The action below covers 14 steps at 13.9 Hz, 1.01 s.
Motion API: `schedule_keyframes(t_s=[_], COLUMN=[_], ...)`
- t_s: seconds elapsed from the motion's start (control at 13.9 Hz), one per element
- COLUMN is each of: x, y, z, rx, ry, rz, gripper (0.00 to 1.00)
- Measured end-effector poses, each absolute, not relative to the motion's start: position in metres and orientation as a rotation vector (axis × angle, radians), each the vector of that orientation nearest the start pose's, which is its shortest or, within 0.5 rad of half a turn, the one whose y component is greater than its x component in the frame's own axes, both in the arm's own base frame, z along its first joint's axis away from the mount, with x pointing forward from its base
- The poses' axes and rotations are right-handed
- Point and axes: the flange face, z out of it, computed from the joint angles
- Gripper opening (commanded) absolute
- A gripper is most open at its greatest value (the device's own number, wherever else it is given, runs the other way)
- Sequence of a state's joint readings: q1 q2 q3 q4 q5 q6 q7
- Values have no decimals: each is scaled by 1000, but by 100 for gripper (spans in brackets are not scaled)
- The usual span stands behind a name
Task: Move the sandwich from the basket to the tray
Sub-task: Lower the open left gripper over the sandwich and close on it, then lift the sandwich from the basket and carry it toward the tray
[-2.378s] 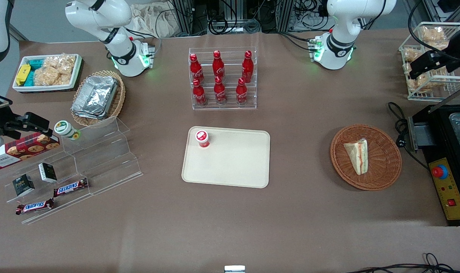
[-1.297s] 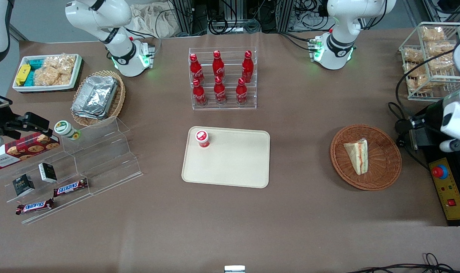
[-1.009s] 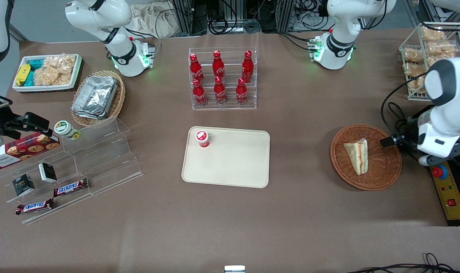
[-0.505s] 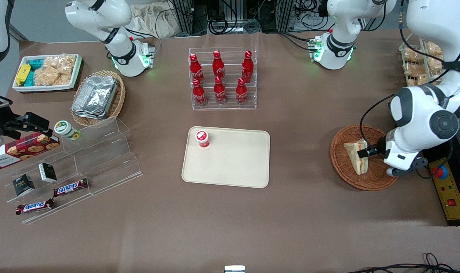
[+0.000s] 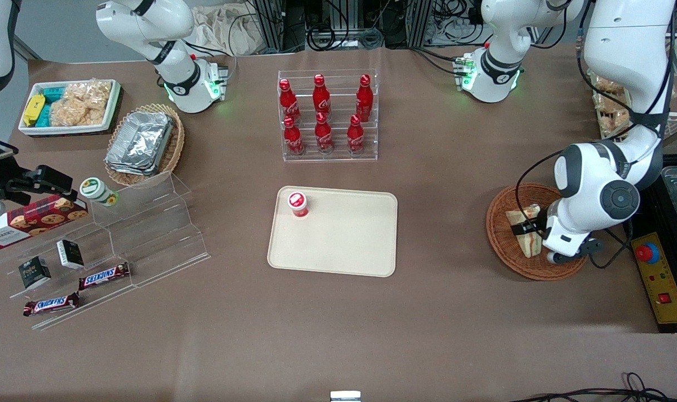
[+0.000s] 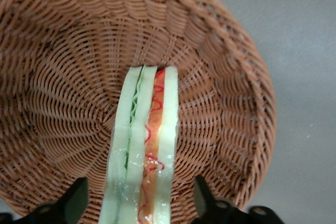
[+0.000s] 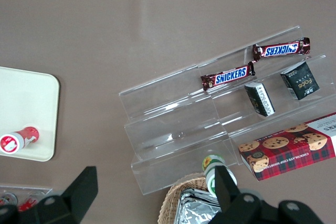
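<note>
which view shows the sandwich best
The left wrist view: the sandwich is in the lower middle of it, layers clear, lying in the basket between the open end effector fingers. The front view shows it partly hidden by the arm. The right wrist view misses it.

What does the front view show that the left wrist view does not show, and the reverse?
Of the two, only the front view shows the tray, the small red-capped bottle on it, and the arm over the basket. Only the left wrist view shows the pincer open, one finger on each side of the sandwich, not touching it, and the filling layers. Both show the sandwich lying in the basket.
</note>
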<state>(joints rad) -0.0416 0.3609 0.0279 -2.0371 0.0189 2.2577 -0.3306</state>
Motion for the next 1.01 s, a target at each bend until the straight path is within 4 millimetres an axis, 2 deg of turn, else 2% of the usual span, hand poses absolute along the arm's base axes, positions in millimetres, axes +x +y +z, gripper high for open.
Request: schedule_keyframes(t_s=[0.14,0.22,0.36,0.5,0.65,0.86,1.01], x=[579,580,581,588,594,593,590], y=[-7,-7,-7,-11,-18,-34,-47], z=[252,252,259,289,345,455,519], rx=[-3040,-3039,-3042,-3050,-3058,-3061,-3061], ry=[-443,-438,-433,-416,-385,-344,-316], rz=[212,211,195,148,122,113,127], gripper=[16,11,4,1,0,0,0])
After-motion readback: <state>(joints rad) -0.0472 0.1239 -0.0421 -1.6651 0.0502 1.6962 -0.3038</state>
